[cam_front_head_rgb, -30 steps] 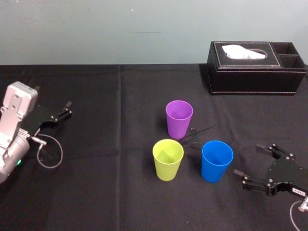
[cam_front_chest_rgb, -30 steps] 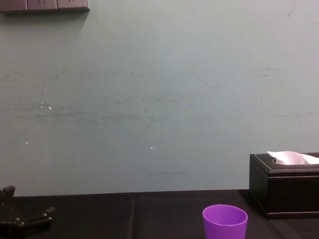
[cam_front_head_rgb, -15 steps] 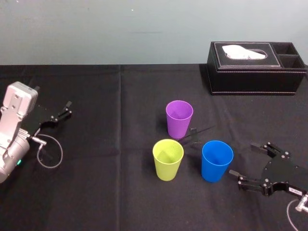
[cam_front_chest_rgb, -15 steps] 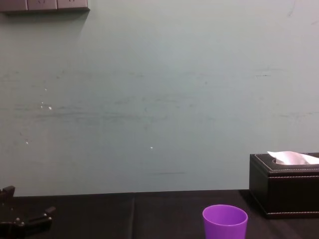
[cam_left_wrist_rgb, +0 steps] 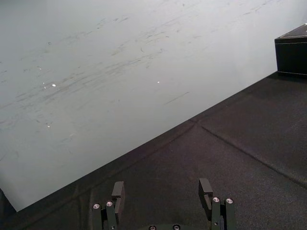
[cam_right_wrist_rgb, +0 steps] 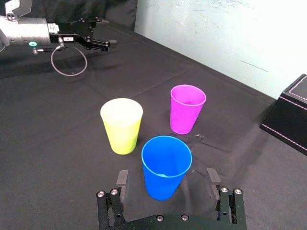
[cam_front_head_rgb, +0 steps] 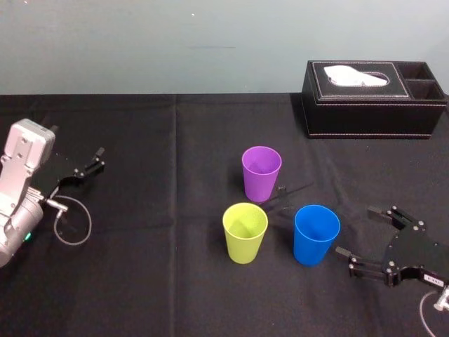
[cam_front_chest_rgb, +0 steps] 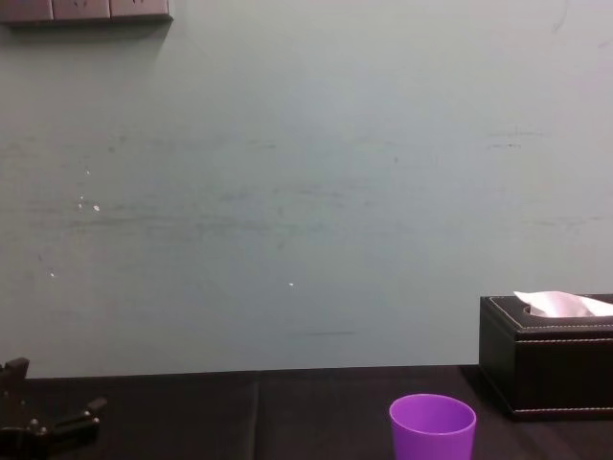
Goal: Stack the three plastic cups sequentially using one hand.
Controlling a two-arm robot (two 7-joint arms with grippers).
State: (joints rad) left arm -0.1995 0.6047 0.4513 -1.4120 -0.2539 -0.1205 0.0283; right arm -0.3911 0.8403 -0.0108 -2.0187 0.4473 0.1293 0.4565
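- Table: covered with a black cloth, a pale green wall behind it.
- Tissue box: black, at the far right corner of the table, white tissue showing at its top slot; well apart from the cups.
- Purple cup: upright, mouth up, near the table's middle, farthest back of the three.
- Yellow-green cup: upright, nearer the robot, to the left front of the purple one, not touching it.
- Blue cup: upright, to the right of the yellow-green cup, a gap between them. Nothing stood between it and the right gripper.
- Right gripper: low over the cloth, just beside the blue cup on its right, fingers spread wide and pointing toward it, holding nothing, not touching the cup.
- Left gripper: at the far left of the table, well apart from the cups, fingers wide apart and empty.
- Cable: a thin loop attached to the left arm at its gripper.
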